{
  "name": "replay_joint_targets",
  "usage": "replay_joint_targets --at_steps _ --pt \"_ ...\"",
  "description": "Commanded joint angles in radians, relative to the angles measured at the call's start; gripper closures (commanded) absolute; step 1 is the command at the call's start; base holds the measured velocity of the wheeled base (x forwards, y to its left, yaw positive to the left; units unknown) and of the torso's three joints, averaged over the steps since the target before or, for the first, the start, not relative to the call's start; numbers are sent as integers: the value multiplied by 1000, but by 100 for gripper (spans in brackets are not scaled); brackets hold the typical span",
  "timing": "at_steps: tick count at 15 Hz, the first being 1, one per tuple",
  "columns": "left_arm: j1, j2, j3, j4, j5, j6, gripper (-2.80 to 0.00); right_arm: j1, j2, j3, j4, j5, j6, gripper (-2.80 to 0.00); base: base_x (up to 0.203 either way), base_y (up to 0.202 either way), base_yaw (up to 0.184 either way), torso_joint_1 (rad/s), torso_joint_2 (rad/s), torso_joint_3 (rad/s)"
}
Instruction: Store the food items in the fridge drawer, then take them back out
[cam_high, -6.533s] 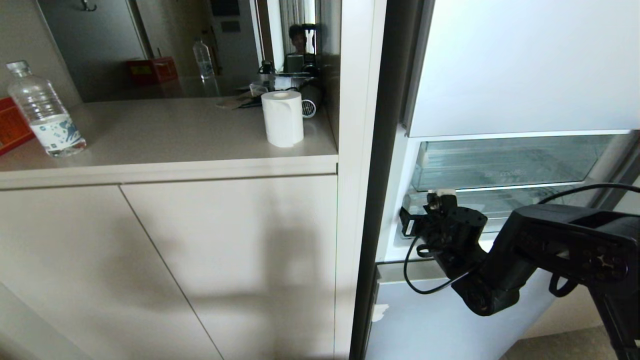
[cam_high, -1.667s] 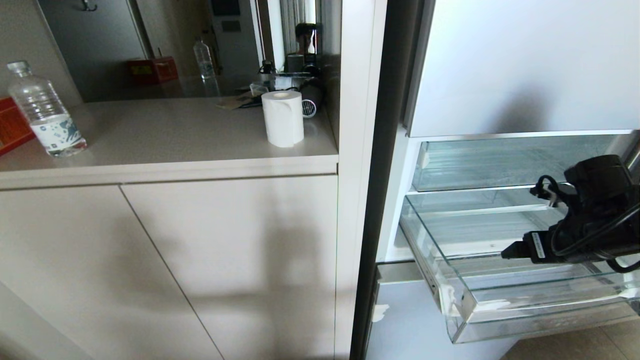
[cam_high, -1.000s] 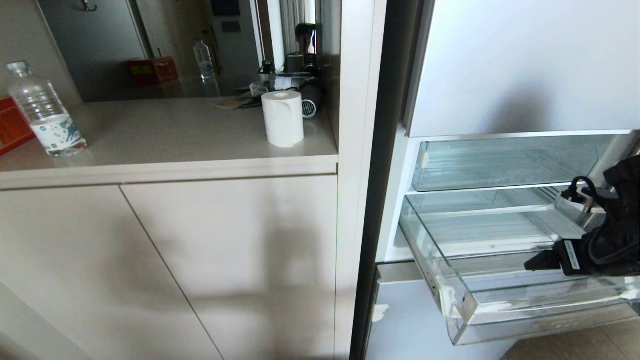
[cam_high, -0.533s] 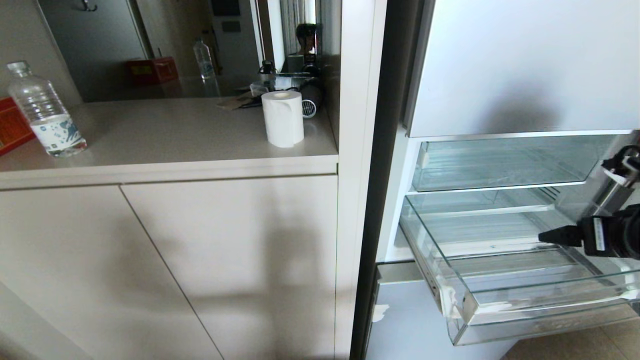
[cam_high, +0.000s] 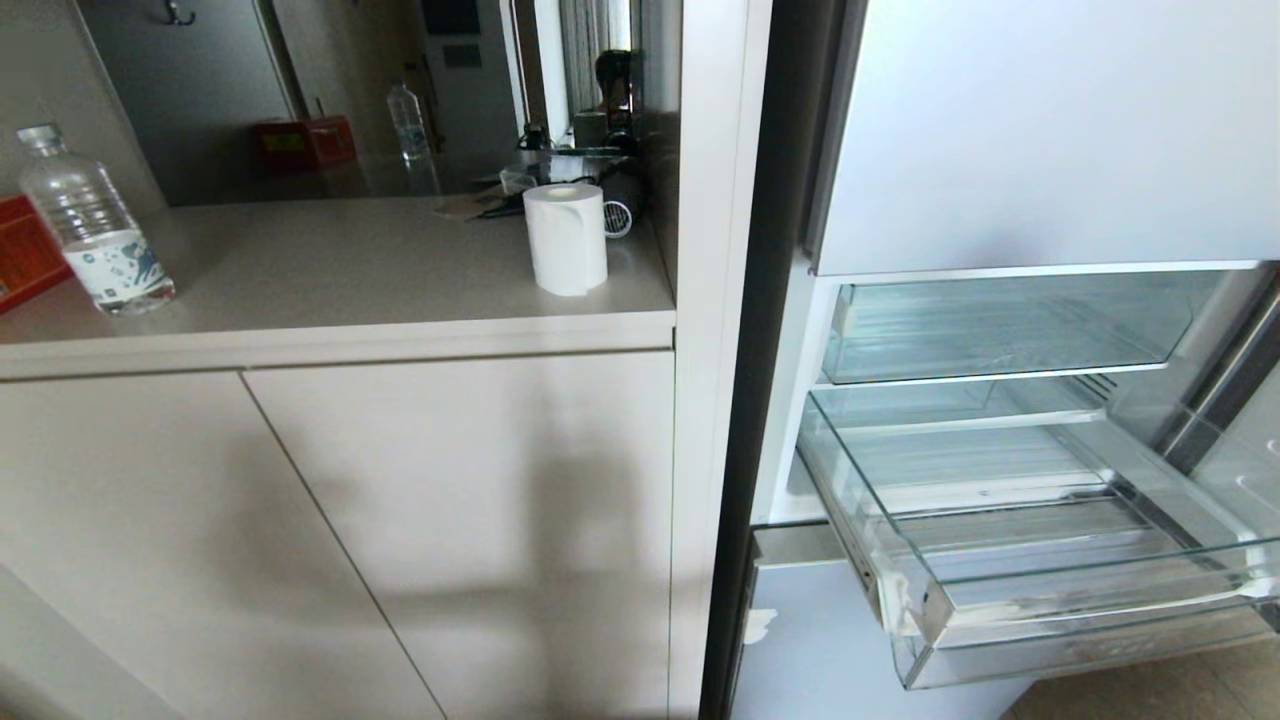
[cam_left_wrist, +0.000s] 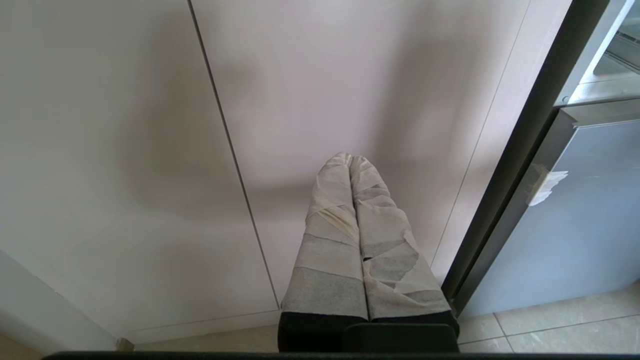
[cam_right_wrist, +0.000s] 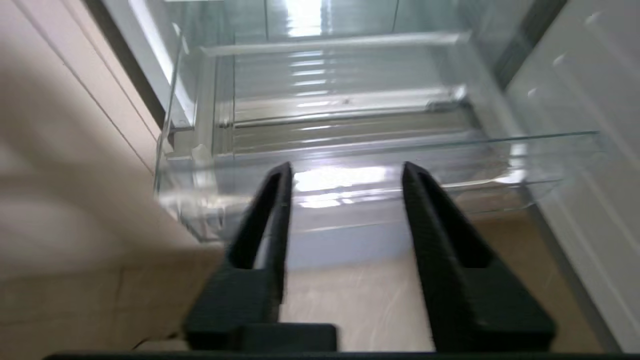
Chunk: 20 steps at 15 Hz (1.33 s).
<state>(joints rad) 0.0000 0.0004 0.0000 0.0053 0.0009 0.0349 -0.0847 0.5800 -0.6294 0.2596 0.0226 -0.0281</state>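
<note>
Right end effector (cam_right_wrist: 345, 172): absent from the head view; seen only through its own wrist camera. Two black fingers (cam_right_wrist: 265, 210) spread with a clear gap, nothing between them. It hangs in front of and apart from the fridge drawer, tan floor (cam_right_wrist: 350, 305) below it.

Left end effector (cam_left_wrist: 350, 160): tape-wrapped fingers (cam_left_wrist: 330, 235) pressed together, empty, low, facing the beige cabinet doors (cam_left_wrist: 310, 100) beside the fridge's black side edge.

Fridge drawer (cam_high: 1050, 610): pulled out of the fridge (cam_high: 1040, 130), thick clear front lip nearest, ribbed bottom visible through the plastic. No food shows inside it in either the head or right wrist view. A white tape scrap (cam_high: 905, 600) sits at its near left corner; another scrap (cam_high: 760, 625) is on the lower door panel.

Shallower clear drawer (cam_high: 1000, 330): directly above and behind, pushed in, under the upper door panel.

Desk (cam_high: 330, 270), left of the fridge and farther back: white paper roll (cam_high: 565, 238) upright near the right end; clear water bottle (cam_high: 95, 235) upright at the far left, just beside a red box (cam_high: 20, 250) at the frame edge. Behind the roll, small dark clutter too small to identify, doubled in a mirror-like back panel (cam_high: 350, 90).
</note>
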Motion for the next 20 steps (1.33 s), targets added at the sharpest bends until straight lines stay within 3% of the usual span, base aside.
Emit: replay_joint_targets --at_steps 1,5,7,10,13,20 --pt "0 0 0 -1 0 -12 0 0 -295 184 -46 9 1 0 0 0 0 0 0 0" --pt "0 0 0 -1 1 -13 0 36 -308 545 -299 77 -52 0 0 0 0 0 0 0" --pt "0 0 0 -1 1 -13 0 67 -372 635 -338 87 -79 0 0 0 0 0 0 0" --pt "0 0 0 -1 1 -17 0 79 -577 632 -321 46 -84 0 0 0 0 0 0 0" --pt "0 0 0 -1 1 -18 0 85 -581 631 -262 -27 20 0 0 0 0 0 0 0" --pt "0 0 0 -1 1 -18 0 85 -581 631 -260 -24 -1 0 0 0 0 0 0 0"
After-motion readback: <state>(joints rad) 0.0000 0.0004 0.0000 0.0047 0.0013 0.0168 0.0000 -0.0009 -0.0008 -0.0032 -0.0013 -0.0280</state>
